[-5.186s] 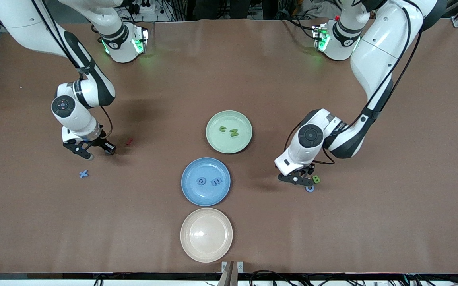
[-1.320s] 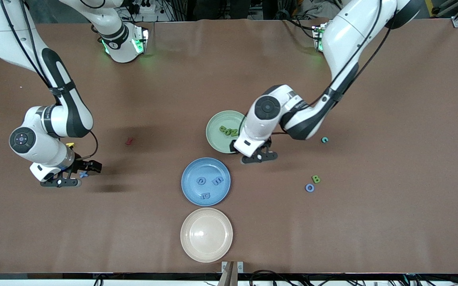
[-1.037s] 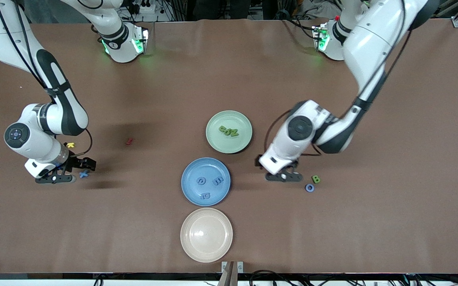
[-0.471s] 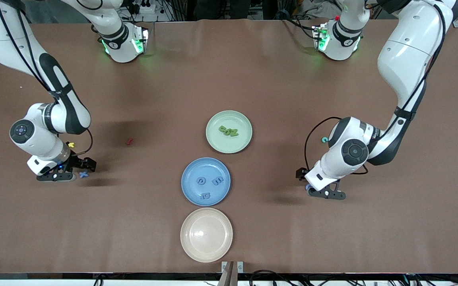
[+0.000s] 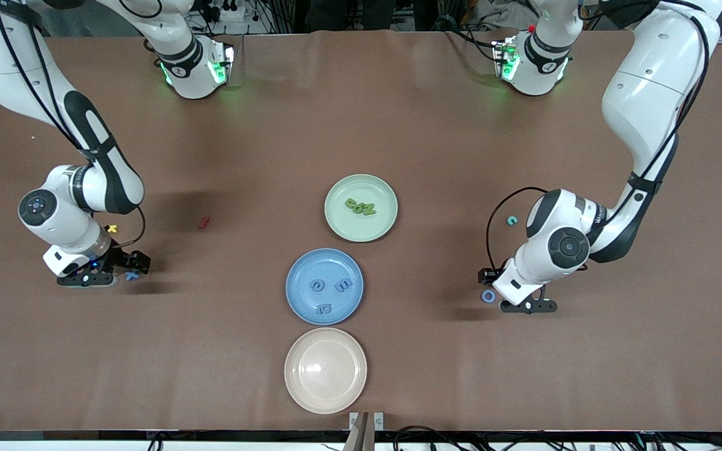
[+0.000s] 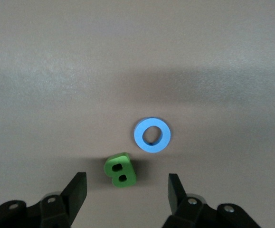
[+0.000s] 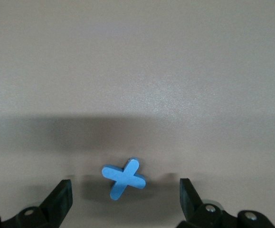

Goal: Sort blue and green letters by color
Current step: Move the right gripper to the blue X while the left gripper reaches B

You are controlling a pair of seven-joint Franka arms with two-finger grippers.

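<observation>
Your left gripper (image 6: 126, 190) straddles the green B (image 6: 120, 170), fingers apart, beside the blue O (image 6: 152, 135); your right gripper (image 7: 126, 199), spread wide, brackets the blue X (image 7: 124, 178).

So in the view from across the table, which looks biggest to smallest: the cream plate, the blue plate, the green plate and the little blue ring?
1. Cream plate, nearest the camera, so its lead is unsure.
2. Blue plate, close to the cream one.
3. Green plate, slightly smaller.
4. Blue ring, far smaller than any plate.
</observation>
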